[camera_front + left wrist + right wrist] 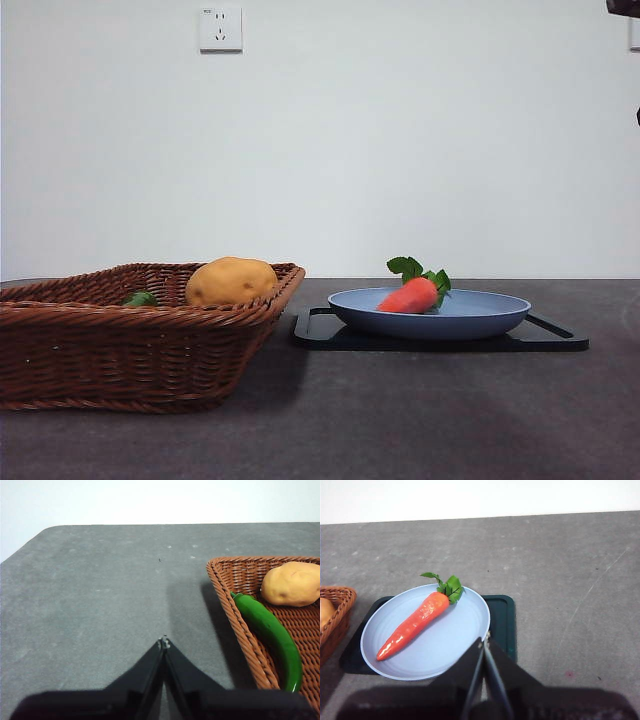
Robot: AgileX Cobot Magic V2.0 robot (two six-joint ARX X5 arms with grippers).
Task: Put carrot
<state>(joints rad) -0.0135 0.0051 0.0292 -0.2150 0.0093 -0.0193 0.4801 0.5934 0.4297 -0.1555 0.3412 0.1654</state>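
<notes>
The orange-red carrot [410,296] with green leaves lies in the blue plate [500,312], which stands on a black tray [556,338] right of the basket. It also shows in the right wrist view [415,622] lying across the plate [465,630]. My right gripper [485,639] is shut and empty, held up short of the plate and to its right, apart from the carrot. My left gripper [163,642] is shut and empty over bare table beside the basket's corner [220,587]. In the front view only a black tip [622,8] shows at the top right corner.
A brown wicker basket [120,345] stands at the left, holding a yellow-brown potato [231,281] and a green pepper [270,635]. A wall socket [220,28] is on the white wall. The grey table runs in front of the basket and tray.
</notes>
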